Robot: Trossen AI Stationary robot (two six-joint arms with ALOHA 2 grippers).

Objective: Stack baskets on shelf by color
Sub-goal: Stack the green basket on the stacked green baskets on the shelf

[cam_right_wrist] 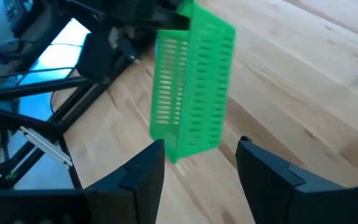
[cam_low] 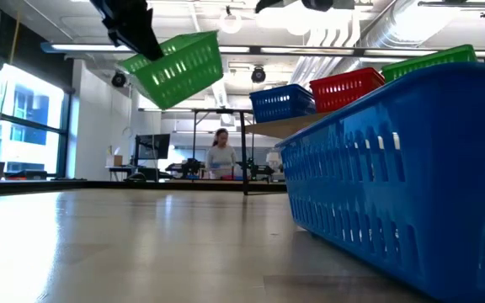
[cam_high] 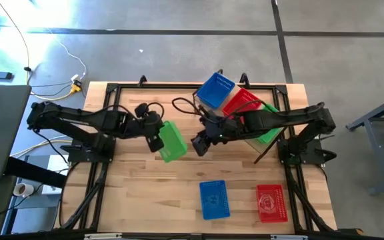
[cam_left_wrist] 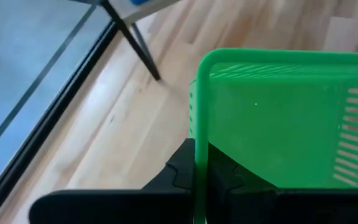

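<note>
Left end effector [cam_high: 156, 141] grips green basket [cam_high: 172, 141] (empty, airborne).

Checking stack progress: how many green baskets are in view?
2: one green basket held off the table by the left gripper, one on the shelf beside red. More may be hidden.

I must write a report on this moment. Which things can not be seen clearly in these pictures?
- Shelf: high view, mostly covered by its baskets and the right arm; how many baskets sit in each stack cannot be counted.
- Red basket on the table: low view, hidden behind the near blue basket.
- Left gripper: left wrist view, fingertips hidden by the green basket wall.
</note>
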